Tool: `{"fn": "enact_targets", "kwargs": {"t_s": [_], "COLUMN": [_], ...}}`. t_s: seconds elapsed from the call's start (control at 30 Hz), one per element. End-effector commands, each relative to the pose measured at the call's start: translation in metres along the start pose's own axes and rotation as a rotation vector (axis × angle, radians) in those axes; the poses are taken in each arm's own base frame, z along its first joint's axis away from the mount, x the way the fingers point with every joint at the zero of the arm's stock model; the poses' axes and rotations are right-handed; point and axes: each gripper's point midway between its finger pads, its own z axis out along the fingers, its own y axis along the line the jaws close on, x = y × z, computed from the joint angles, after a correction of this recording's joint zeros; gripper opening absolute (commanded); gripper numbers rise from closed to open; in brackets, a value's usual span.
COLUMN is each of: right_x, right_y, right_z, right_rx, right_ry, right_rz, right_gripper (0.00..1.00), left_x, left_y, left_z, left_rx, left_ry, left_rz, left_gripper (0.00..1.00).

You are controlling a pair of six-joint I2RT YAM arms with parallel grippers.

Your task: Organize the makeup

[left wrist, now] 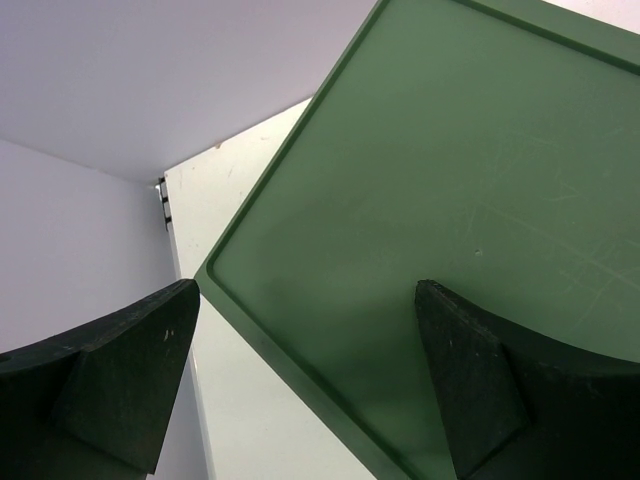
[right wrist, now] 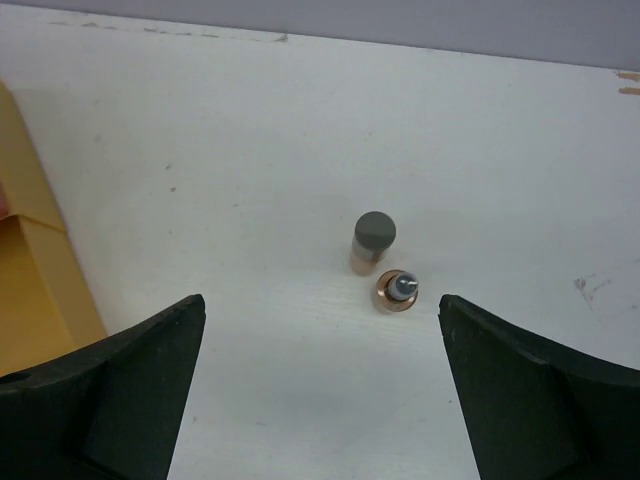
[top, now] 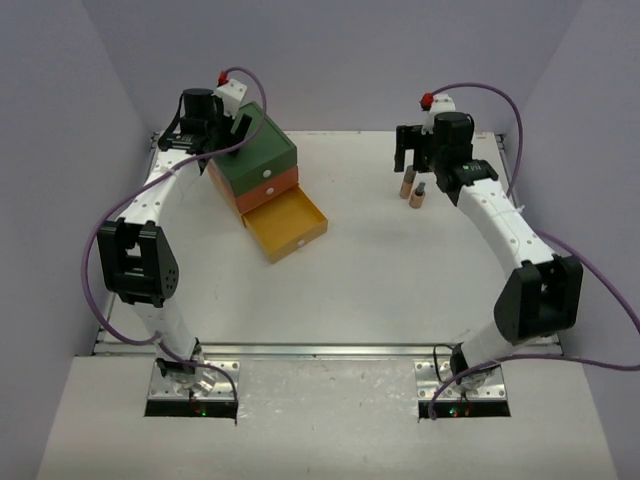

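Two slim tan tubes stand upright on the white table at the back right: one with a dark flat cap (top: 406, 186) (right wrist: 373, 241), one with a small grey tip (top: 420, 193) (right wrist: 398, 289). My right gripper (top: 412, 158) (right wrist: 322, 312) hovers over them, open and empty, with the tubes ahead between the fingers. My left gripper (top: 228, 135) (left wrist: 308, 292) is open and empty over the back left corner of the drawer chest's green top (left wrist: 450, 200). No palettes, bottles or third tube show.
The drawer chest (top: 255, 165) stands at the back left, green over orange, with its yellow bottom drawer (top: 290, 225) (right wrist: 30, 270) pulled out towards the middle; it looks empty. Purple walls close in the back and both sides.
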Motion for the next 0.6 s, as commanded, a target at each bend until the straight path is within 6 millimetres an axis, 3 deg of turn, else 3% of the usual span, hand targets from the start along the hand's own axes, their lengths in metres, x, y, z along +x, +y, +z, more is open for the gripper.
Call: {"fn": "enact_targets", "kwargs": {"t_s": [0.0,0.1,0.2,0.27,0.57], "right_x": [0.033,0.038,0.037,0.049,0.068], "right_y": [-0.031,-0.035,-0.040,-0.048,-0.045], "right_z": [0.043,0.069,0.082,0.094,0.123], "right_rx": [0.102,0.083,0.079,0.101,0.054], "right_ry": [0.176,0.223,0.237,0.267,0.308], "right_rz": [-0.027,-0.020,-0.025,-0.029,-0.042], "right_gripper": [0.99,0.99,0.96,0.93,0.70], "left_x": [0.038,0.040,0.043,0.045,0.045], "left_y": [-0.017,-0.015,-0.014,-0.015,-0.016], "left_z": [0.001,-0.002,-0.004,-0.004,-0.002], "left_rx": [0.081,0.072,0.068,0.068,0.072], "left_ry": [0.137,0.147,0.154,0.160,0.160], "left_rz": [0.013,0.022,0.032,0.034,0.032], "left_gripper": [0.90,0.90,0.90,0.90,0.91]}}
